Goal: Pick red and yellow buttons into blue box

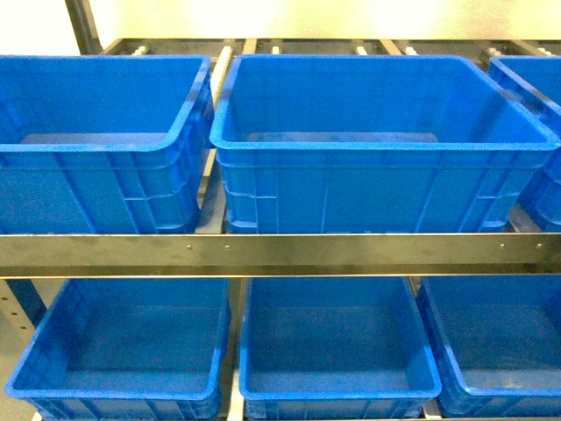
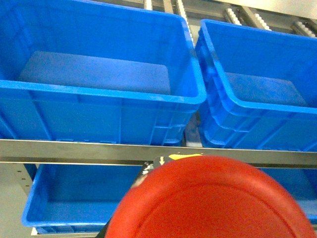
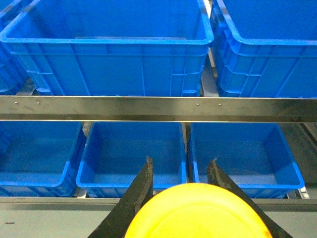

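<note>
we see left gripper [image 2: 198, 198] fingers hidden, cannot tell | red button [image 2: 213, 201] lower frame | right gripper [image 3: 181, 171] pinching yellow button [image 3: 198, 210] | blue box [image 1: 386, 145] upper center

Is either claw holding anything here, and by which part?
Right claw: round yellow-capped push button, apparently gripped below its cap. Left wrist view: round red button cap fills the foreground, claw and grip point hidden.

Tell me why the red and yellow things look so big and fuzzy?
Left wrist view: the round red button cap sits right against the lens, out of focus. Right wrist view: the round yellow button cap likewise. Head view: bright glare washes out the top.
</note>
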Motion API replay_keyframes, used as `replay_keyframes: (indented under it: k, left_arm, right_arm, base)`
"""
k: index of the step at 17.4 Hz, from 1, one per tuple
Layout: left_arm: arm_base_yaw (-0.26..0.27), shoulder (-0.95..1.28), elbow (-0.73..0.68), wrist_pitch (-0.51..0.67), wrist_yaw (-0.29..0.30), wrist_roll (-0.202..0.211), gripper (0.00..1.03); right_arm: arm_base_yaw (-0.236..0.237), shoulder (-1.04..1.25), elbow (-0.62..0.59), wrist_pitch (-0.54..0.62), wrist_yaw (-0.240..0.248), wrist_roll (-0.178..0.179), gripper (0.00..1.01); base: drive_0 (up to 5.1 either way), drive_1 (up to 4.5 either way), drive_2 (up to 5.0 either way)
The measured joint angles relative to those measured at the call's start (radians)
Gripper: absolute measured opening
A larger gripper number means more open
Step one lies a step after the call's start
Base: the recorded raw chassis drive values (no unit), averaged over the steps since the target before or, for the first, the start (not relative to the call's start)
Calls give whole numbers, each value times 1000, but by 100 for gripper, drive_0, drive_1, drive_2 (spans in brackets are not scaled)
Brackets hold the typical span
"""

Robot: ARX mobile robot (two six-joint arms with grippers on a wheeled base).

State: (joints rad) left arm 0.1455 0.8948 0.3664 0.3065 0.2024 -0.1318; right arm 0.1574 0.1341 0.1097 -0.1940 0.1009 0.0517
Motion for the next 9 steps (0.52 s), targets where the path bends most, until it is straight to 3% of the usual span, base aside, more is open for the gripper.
replay_keyframes:
  k: [5,9]
  left_arm:
    - [-4,-2,0,-2,3,0,25]
    - [-2,-3,0,0,1,0,25]
  right_arm:
    - [0,0,0,-2,3,0,28]
    - [0,-1,1,0,3,0,28]
  base:
    - [0,0,0]
    - [-15,412,-441]
